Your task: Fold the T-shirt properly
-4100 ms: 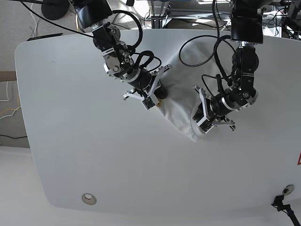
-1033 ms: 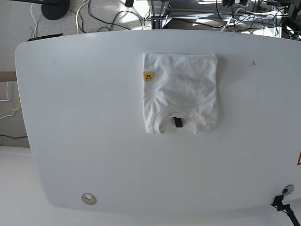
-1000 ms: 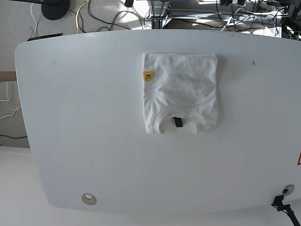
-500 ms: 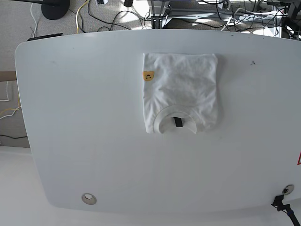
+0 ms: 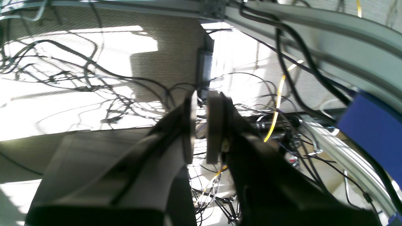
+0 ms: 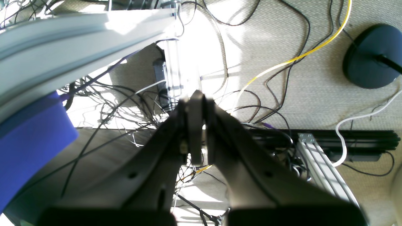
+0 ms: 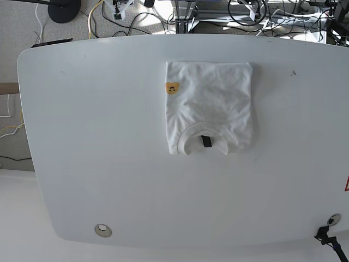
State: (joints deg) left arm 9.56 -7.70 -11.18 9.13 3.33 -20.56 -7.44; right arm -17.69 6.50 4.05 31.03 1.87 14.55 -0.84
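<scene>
T-shirt (image 7: pixel 209 107): folded into a compact rectangle, lying flat on the far half of the table, a little right of centre in the base view. Neither of my grippers touches it.
Collar (image 7: pixel 205 145): on the near edge of the fold, curved opening facing the near side, black neck label (image 7: pixel 206 142) showing inside it.
Bear mark (image 7: pixel 172 87): small, orange, at the far-left corner of the fold, facing up.
Cloth surface: some soft creases across the middle; edges roughly square, right side bulging slightly.
Table (image 7: pixel 109 164): white, rounded corners; a round metal grommet (image 7: pixel 102 230) near the front-left edge.
My left gripper (image 5: pixel 200 128): off the table, pointing at carpet and tangled cables. Pads nearly together, a thin slit of light between them, nothing in it.
My right gripper (image 6: pixel 194 125): also off the table, over carpet, cables and an aluminium rail. Fingers pressed together, empty.
Floor, right wrist view: yellow cable (image 6: pixel 292 58) running across the carpet, dark round stand base (image 6: pixel 370 56) at upper right.
Base view: only small bits of my arms show at the far edge, beyond the table.
</scene>
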